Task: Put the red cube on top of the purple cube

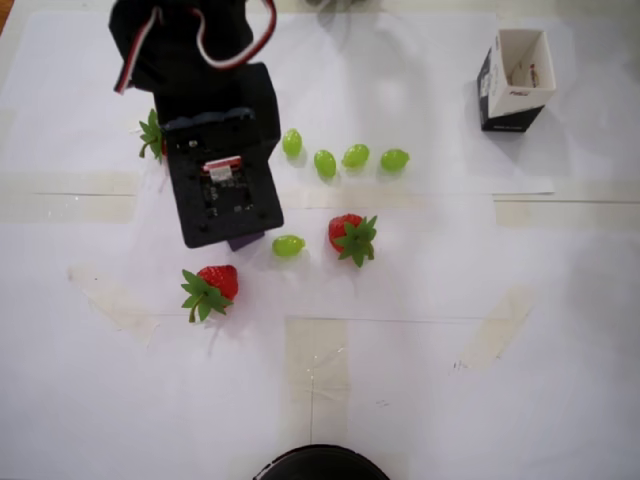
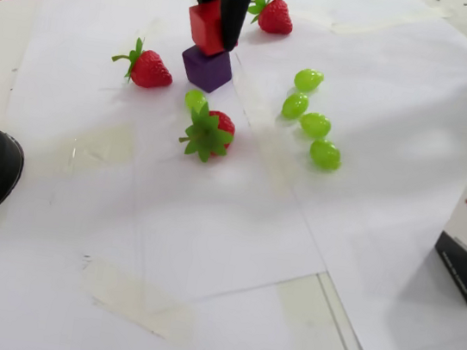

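Near counter's far edge, claw (image 2: 213,26) pinching small bright-red cube (image 2: 206,25), tilted, touching dark-purple cube (image 2: 207,68); I'd level it, centre, then release.

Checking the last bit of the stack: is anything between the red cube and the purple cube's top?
Nothing visible. In the fixed view the red cube, held in the fingers, sits tilted right on the purple cube.

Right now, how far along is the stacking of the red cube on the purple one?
Pickup looks done: the gripper holds the red cube. In hand: in the fixed view the cube sits tilted, its lower corner at the purple cube top. Left: settle it flat, open the jaws and withdraw. In the overhead view the arm hides the stack.
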